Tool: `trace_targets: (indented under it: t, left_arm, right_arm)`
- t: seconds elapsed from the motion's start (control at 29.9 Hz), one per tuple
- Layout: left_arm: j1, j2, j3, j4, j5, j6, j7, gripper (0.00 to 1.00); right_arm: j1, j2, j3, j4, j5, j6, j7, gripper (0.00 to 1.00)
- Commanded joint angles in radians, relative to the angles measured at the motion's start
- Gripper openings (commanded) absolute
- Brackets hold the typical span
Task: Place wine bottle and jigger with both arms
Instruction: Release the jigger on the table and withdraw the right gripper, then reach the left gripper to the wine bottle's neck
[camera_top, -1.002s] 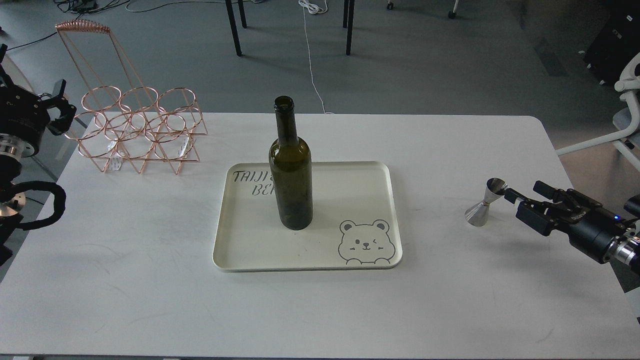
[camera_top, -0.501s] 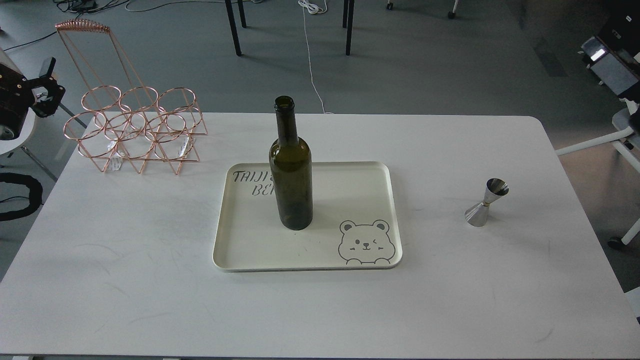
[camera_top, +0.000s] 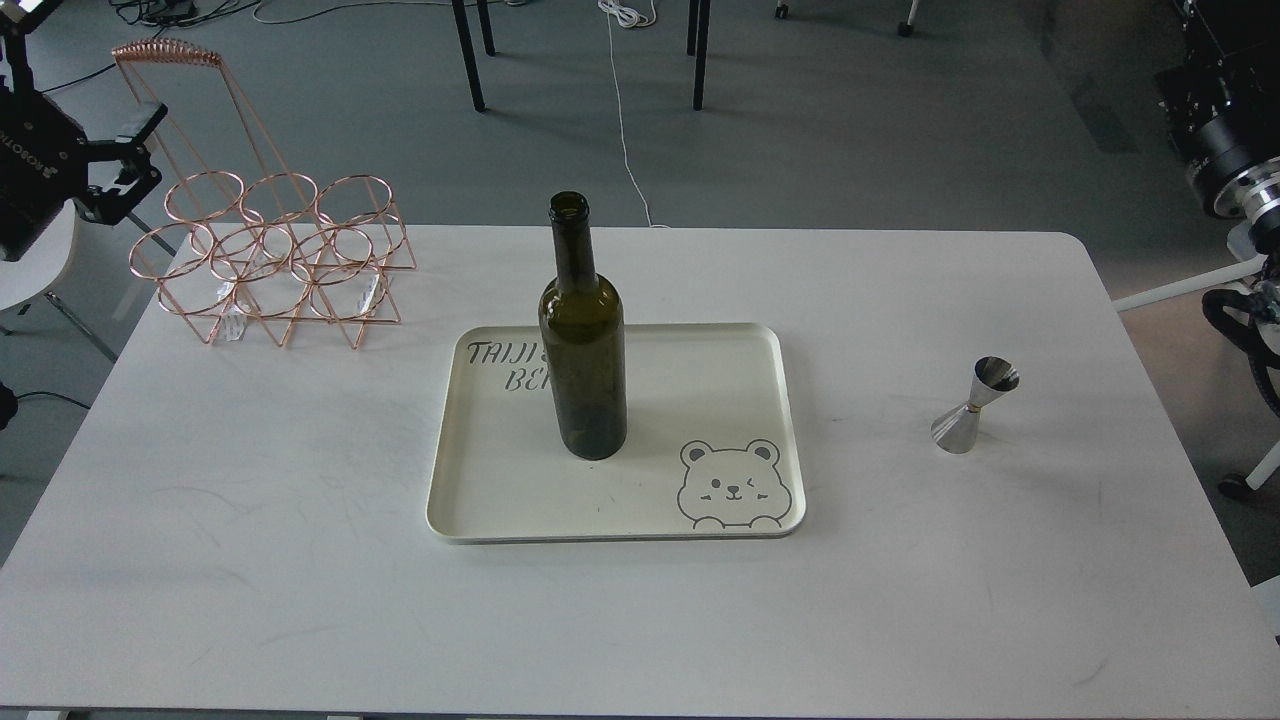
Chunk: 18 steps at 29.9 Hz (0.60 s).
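A dark green wine bottle (camera_top: 583, 360) stands upright, uncorked, on the cream tray (camera_top: 720, 380) with a bear drawing at the table's middle. A small steel jigger (camera_top: 973, 407) stands on the table at the right, well apart from the tray. My left gripper (camera_top: 135, 160) is raised off the table's far left corner, beside the copper wire rack, open and empty. My right gripper (camera_top: 1200, 70) is high at the right edge, far from the jigger; it is dark and its fingers cannot be told apart.
A copper wire bottle rack (camera_top: 265, 250) with a tall handle stands at the table's back left. The white table (camera_top: 300, 560) is bordered by a chair (camera_top: 1240, 270) at the right and chair legs and cables on the floor behind.
My right gripper, which was beside the jigger a second ago, has pulled back and risen to the upper right edge. My left gripper has lifted and shifted near the rack. Bottle and jigger have not moved.
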Motion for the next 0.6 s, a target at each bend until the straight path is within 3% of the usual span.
trace_targets:
  t: [0.0, 0.13, 0.27, 0.33, 0.57]
  left_arm:
    - [0.002, 0.090, 0.001, -0.151, 0.172, 0.004, -0.003, 0.98]
    - [0.004, 0.141, 0.001, -0.282, 0.352, 0.046, -0.006, 0.98]
    - [-0.004, 0.149, -0.013, -0.318, 0.508, 0.109, -0.006, 0.98]
    - [-0.016, 0.147, -0.013, -0.331, 0.614, 0.125, -0.006, 0.98]
    - [-0.018, 0.106, 0.001, -0.480, 1.071, 0.319, -0.006, 0.98]
  right_arm:
    - [-0.012, 0.010, 0.039, -0.108, 0.140, 0.191, 0.000, 0.96]
    - [-0.014, 0.074, 0.066, -0.318, 0.305, 0.368, 0.000, 0.96]
    - [-0.014, 0.167, 0.129, -0.543, 0.442, 0.504, 0.000, 0.96]
    - [-0.014, 0.196, 0.175, -0.587, 0.474, 0.572, 0.000, 0.96]
    - [-0.015, 0.214, 0.259, -0.588, 0.500, 0.575, 0.000, 0.97]
